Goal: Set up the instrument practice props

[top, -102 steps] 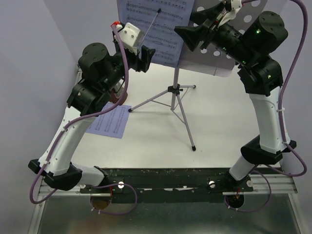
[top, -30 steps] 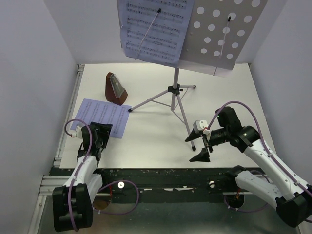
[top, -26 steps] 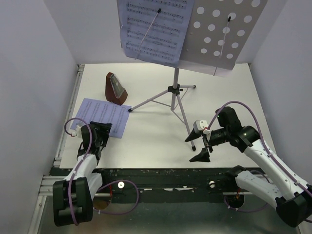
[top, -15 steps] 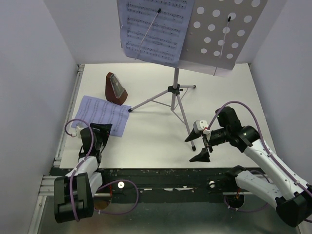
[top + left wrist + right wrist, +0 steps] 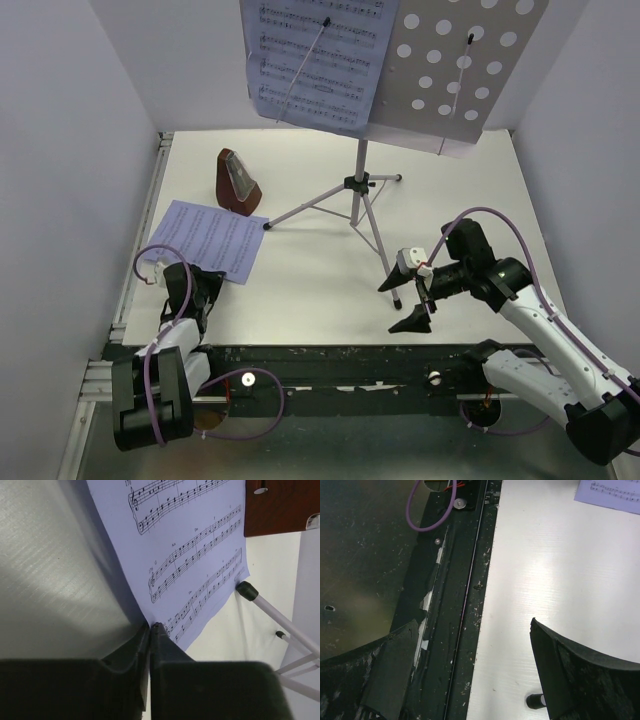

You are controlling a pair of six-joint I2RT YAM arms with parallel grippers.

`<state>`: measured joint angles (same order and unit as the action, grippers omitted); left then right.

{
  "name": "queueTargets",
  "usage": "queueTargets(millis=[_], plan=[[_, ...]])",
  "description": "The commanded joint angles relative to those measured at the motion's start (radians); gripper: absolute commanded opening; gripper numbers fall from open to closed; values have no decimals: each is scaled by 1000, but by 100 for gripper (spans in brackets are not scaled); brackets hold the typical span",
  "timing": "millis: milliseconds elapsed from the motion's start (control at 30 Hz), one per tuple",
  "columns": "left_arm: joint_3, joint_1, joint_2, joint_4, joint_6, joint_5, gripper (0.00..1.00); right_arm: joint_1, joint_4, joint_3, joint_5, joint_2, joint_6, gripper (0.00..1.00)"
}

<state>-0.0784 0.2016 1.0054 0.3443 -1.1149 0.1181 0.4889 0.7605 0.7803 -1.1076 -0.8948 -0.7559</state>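
Note:
The lilac perforated music stand (image 5: 462, 75) rises on its tripod (image 5: 362, 205) at the back. One lavender sheet-music page (image 5: 315, 60) rests on its left half. A second page (image 5: 208, 240) lies flat at the left, with the brown metronome (image 5: 238, 183) just behind it. My left gripper (image 5: 205, 285) sits low at that page's near edge. Up close, this gripper (image 5: 152, 626) is shut and the page's (image 5: 185, 545) corner disappears between its tips. My right gripper (image 5: 400, 303) hangs open beside the tripod's near foot (image 5: 397, 302), holding nothing.
The black mounting rail (image 5: 330, 355) runs along the near edge, also seen under my right gripper (image 5: 472, 622) as a rail (image 5: 455, 605). A tripod leg (image 5: 272, 615) passes right of the flat page. The tripod foot (image 5: 534, 700) stands by the right finger. Walls close in left and right.
My left gripper came down from up by the stand to its near edge and closed there. The right arm came down too; the stand and metronome stayed put.

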Motion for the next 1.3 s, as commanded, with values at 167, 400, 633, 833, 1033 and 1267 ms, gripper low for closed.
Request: queueTargets(millis=[167,400,633,833,1033,1267], plan=[[-144,27,-160,-242,185,107,0,-15,39,-12,-41,17,-31,100],[-414,27,-381,-775,406,186,0,-15,57,0,-40,19,-39,100],[-656,22,-335,-1076,601,369,0,-19,104,48,9,20,-39,99],[-843,-76,-300,-1295,740,423,0,-19,272,204,123,17,-43,100],[-925,-394,-321,-1324,757,413,0,-21,304,270,129,-13,68,100],[-959,-741,-332,-1321,783,281,0,-93,226,217,35,-1,187,100]])
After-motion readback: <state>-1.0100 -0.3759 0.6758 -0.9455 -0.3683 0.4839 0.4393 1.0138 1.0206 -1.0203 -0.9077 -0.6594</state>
